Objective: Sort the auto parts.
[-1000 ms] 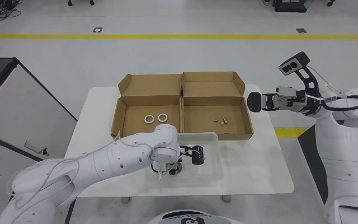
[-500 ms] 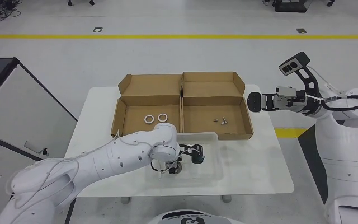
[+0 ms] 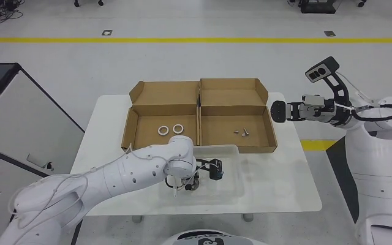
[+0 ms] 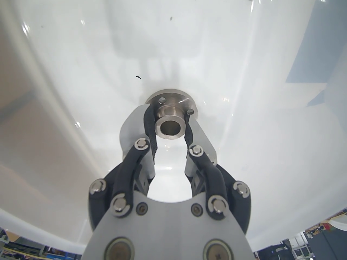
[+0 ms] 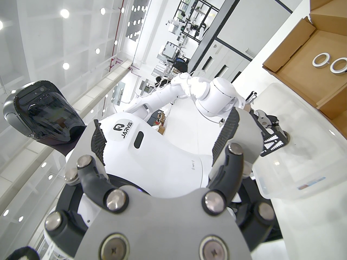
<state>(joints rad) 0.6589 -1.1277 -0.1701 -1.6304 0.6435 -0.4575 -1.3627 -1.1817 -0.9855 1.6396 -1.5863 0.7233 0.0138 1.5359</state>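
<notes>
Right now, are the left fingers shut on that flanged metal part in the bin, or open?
Shut on it. Both left fingers press the neck of the flanged metal part, inside the white bin.

Satin metal bushing [image 4: 168, 112], glossy plastic tray [image 4: 81, 41] — smooth

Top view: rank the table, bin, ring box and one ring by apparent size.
1. table
2. ring box
3. bin, partly under the left arm, so close to the box
4. ring
</notes>
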